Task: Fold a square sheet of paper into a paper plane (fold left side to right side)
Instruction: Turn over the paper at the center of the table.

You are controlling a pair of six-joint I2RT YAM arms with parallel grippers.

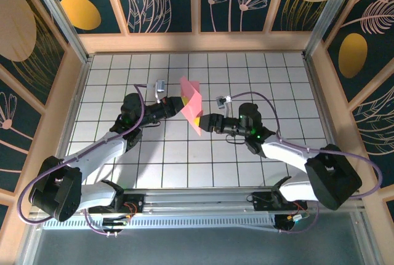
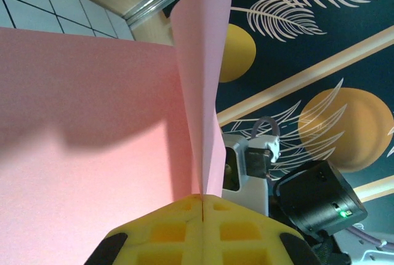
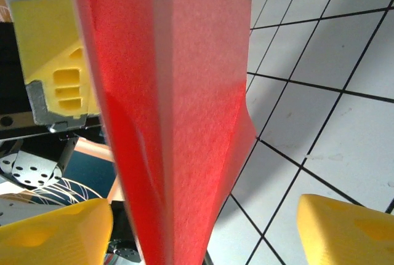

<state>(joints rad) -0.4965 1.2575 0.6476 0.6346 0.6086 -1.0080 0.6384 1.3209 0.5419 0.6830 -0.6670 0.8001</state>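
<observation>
The thin salmon-pink, part-folded sheet of paper (image 1: 192, 100) hangs above the white tiled table (image 1: 154, 166), pinched in my left gripper (image 2: 202, 202) — my right gripper (image 3: 203, 216), spread either side, should close squarely on the fold, not a loose edge.

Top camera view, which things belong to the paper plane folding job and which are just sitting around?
Job:
salmon-pink paper sheet, held up, part-folded
left end effector, shut on it
right end effector, open around it

Not the job:
tiled table
patterned walls
</observation>
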